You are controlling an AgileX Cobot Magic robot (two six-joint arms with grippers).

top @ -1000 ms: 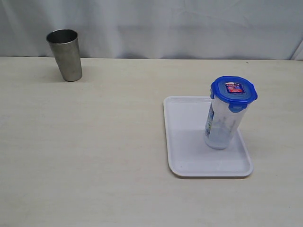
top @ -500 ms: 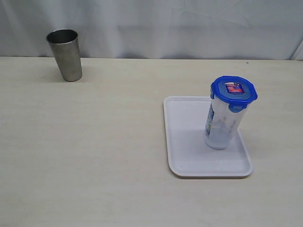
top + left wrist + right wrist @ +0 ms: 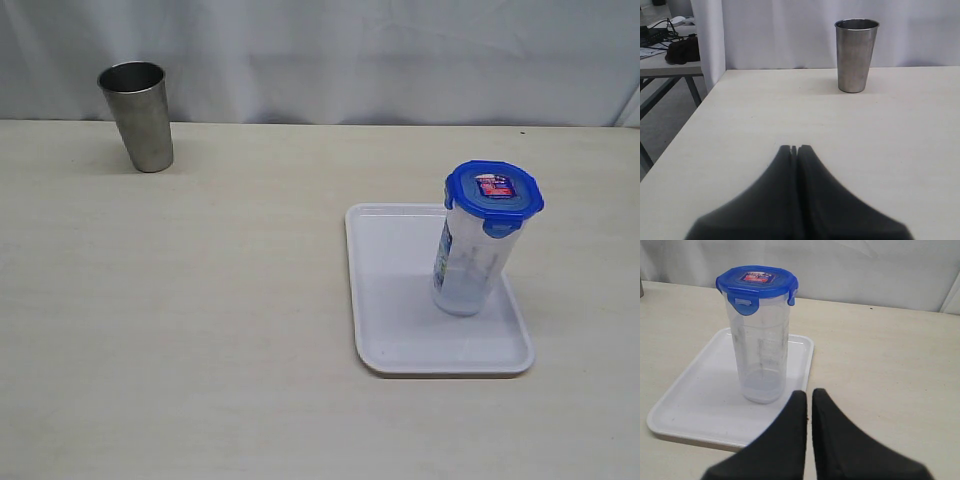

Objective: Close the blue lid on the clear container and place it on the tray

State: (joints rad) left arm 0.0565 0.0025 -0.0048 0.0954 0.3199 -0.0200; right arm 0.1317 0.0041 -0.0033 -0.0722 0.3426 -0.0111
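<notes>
Task looks done as far as I can judge: the lid [image 3: 494, 189] sits on the container [image 3: 468, 265], the flaps I can see are folded down, and the container stands upright on the tray [image 3: 390, 300], in its right half, base inside the rim. Can't confirm all four flaps are snapped, since the far ones are hidden. No step in hand that I can see. If anything remains, it's a check of those flaps, which would call for an arm to come in from above and press down without tipping the tall container. Neither arm shows in the exterior view, so both are well clear of the tray. Left gripper [image 3: 796, 148]: jaws pressed together, nothing between them, well above the table [image 3: 200, 300], aimed roughly level at the cup [image 3: 140, 115] well ahead of it. Right gripper [image 3: 809, 392]: jaws all but touching with a hairline gap, nothing held, pointed at the container from the near side, apart from it. Cup stands at the far left of the table, well apart from the tray — not involved.
</notes>
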